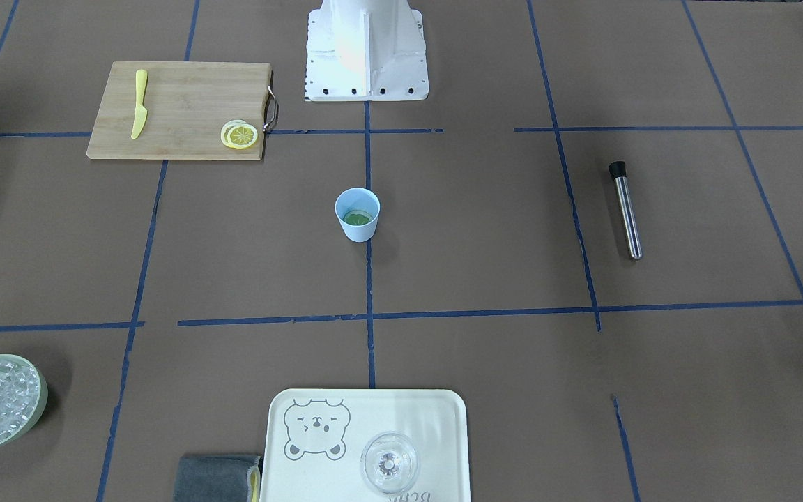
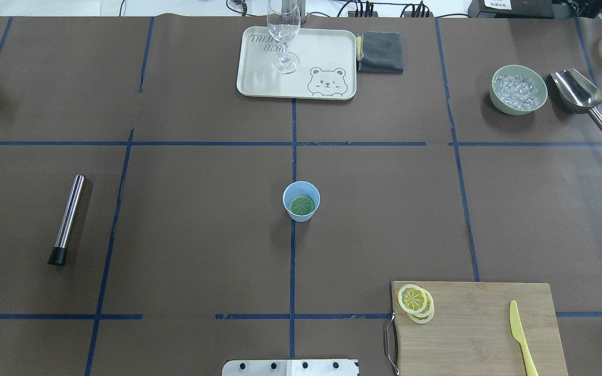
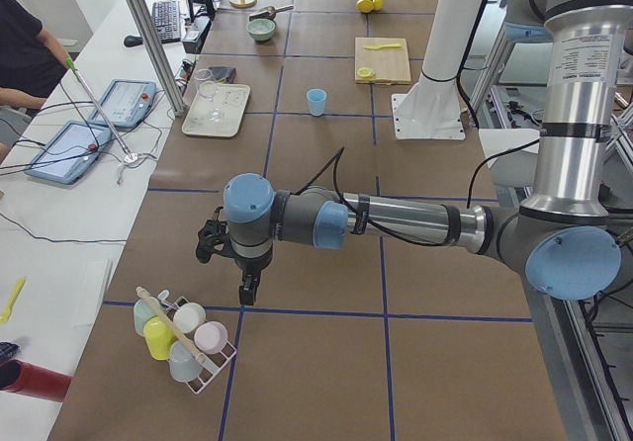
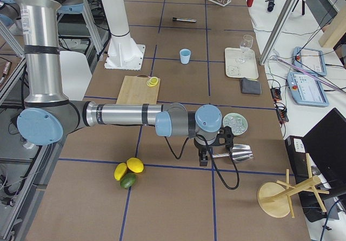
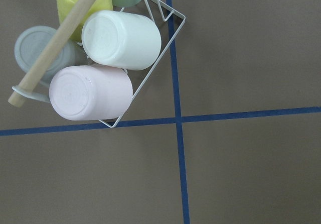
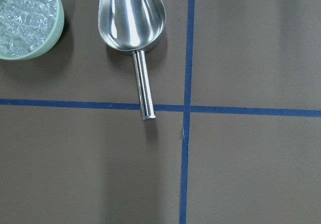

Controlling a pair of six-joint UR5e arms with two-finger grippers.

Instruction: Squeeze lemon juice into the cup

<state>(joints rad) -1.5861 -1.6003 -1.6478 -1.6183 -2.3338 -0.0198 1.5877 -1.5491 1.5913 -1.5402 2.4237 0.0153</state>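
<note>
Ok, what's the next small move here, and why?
Probably swing the right gripper from beside the steel scoop over the top thin yellow lemon slice on the bamboo cutting board; the slices lie on that arm's side, apart from the small light blue cup.

Jaw gaps of left tool [image 3: 245, 295] and right tool [image 4: 203, 161] are indiscernible.

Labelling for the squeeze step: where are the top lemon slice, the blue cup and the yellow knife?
top lemon slice [image 2: 412, 298], overhead view, middle of its flesh.
blue cup [image 1: 360, 231], front-facing view, outer wall.
yellow knife [image 2: 514, 318], overhead view, its blade.
</note>
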